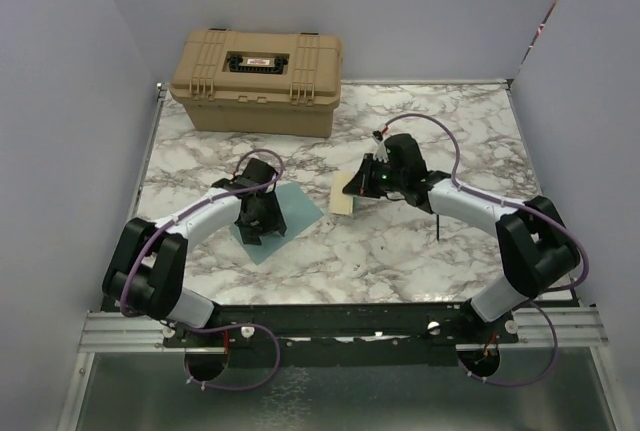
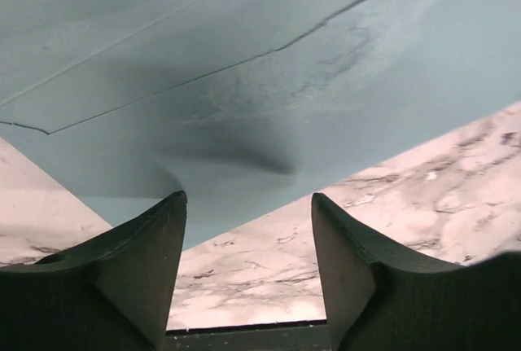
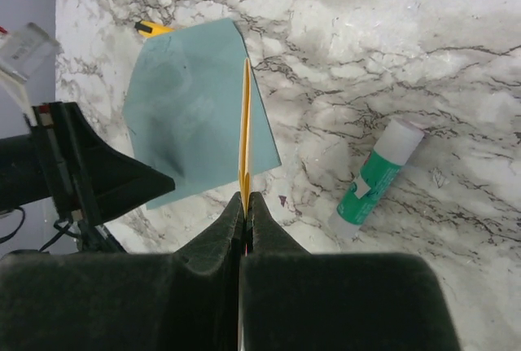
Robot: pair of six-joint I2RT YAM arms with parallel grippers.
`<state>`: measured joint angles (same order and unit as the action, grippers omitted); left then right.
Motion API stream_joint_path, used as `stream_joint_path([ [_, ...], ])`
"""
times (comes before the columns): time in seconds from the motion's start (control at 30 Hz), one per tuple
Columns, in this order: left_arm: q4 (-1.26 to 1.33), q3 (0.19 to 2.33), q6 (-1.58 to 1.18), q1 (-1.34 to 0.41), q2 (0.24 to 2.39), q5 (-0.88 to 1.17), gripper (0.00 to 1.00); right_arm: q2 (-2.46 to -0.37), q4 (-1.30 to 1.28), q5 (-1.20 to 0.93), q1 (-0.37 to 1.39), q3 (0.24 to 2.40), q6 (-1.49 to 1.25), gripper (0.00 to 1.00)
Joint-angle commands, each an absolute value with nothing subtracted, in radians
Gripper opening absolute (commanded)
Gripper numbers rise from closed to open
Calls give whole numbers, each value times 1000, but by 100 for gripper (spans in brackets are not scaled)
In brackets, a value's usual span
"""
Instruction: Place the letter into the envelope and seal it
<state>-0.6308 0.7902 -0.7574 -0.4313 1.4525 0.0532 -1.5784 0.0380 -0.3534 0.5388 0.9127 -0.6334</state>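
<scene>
**Ana:** Closest to the lens, what do you get?

**Ben:** Both arm bases, bolted on a metal rail [image 1: 340, 323] at the near edge of the marble table [image 1: 400, 251].

**Ana:** And on the left?

**Ben:** The left gripper [image 2: 248, 204] is down at the envelope [image 1: 300, 206], which lies flat on the marble. Its jaws stand apart, with the teal edge right at the fingertips [image 2: 175, 204]. I cannot tell whether they touch the paper.

**Ana:** Where is the letter?

**Ben:** The letter [image 1: 345, 196] is just right of the envelope. It is held up on edge and pinched at its right edge, with the right gripper [image 3: 246, 200] closed tight on it.

**Ana:** Further right?

**Ben:** A green-and-white glue stick [image 3: 376, 173] lies on the marble, apart from the letter. A tan case [image 1: 258, 79] sits at the back left.
</scene>
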Motion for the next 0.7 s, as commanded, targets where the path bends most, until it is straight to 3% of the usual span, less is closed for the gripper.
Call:
stream_joint_path([
  [0.0,-646,893,-631,-427,1417,29,66,-1623,102,-288,551,960,-624,0],
  [0.13,-704,906,-655,-426,1326,75,66,-1672,262,-301,558,974,-673,0],
  [0.37,-716,786,-736,-427,1263,123,53,-1833,408,-273,583,1088,-762,0],
  [0.5,-719,737,-808,-427,1226,19,51,-1911,423,-231,613,1161,-744,0],
  [0.67,-730,658,-936,-422,1168,-160,58,-1995,433,-186,649,1241,-668,0],
])
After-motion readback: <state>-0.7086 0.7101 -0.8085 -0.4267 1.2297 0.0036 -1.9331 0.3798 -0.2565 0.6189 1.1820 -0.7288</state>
